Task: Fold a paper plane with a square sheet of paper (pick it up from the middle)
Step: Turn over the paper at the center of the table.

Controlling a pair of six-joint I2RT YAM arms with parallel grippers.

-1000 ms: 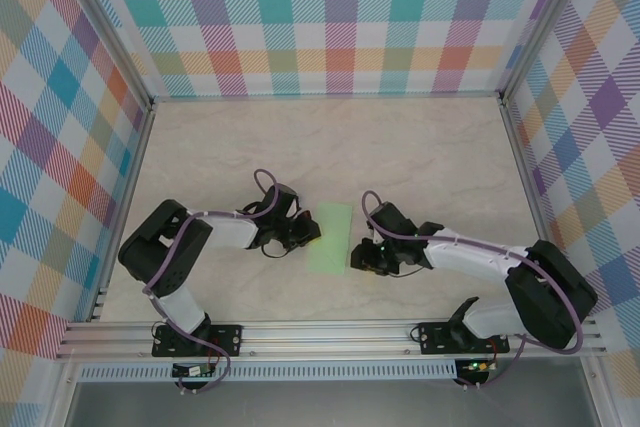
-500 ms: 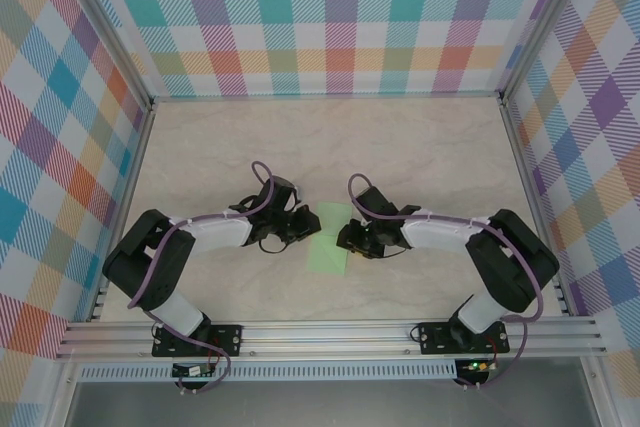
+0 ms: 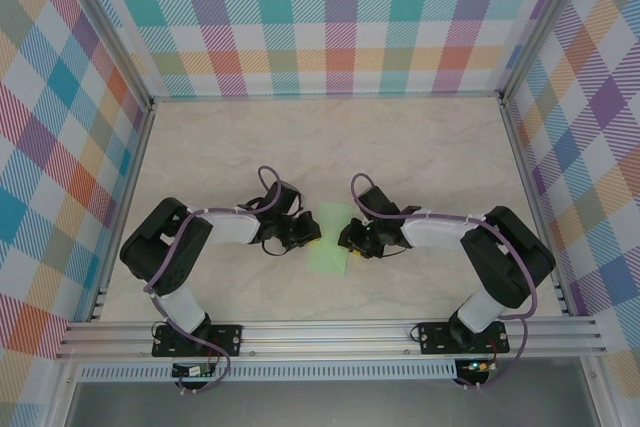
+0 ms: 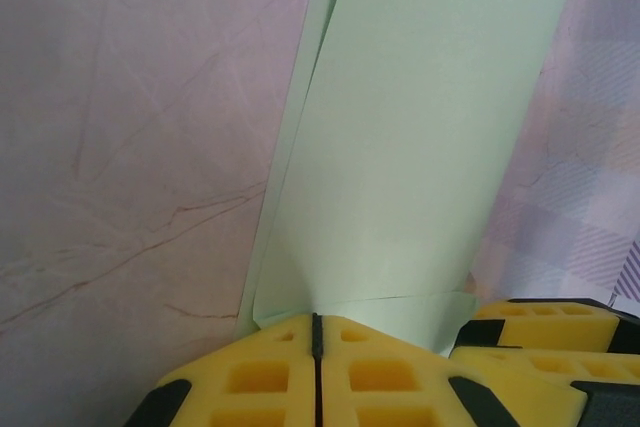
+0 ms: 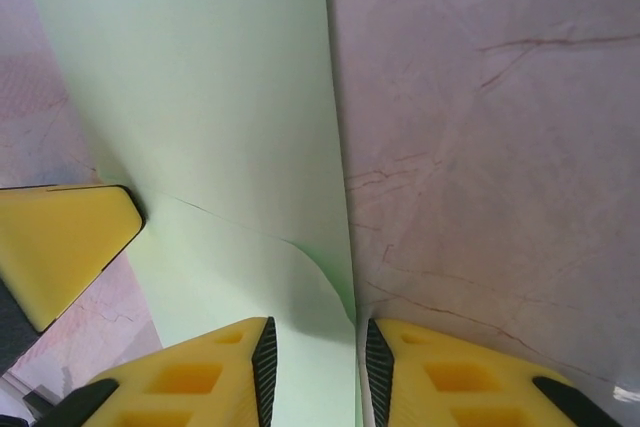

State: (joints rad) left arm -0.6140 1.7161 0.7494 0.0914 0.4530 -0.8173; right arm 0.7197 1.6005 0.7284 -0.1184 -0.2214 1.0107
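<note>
Inward and low, left gripper (image 4: 316, 335) clenched at paper (image 3: 331, 232), right gripper (image 5: 318, 342) parted astride its edge

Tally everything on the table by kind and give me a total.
Paper: 1, the pale green sheet
Robot arms: 2, the left arm and the right arm
Claws: 2, the left claw and the right claw
Total: 5
</note>
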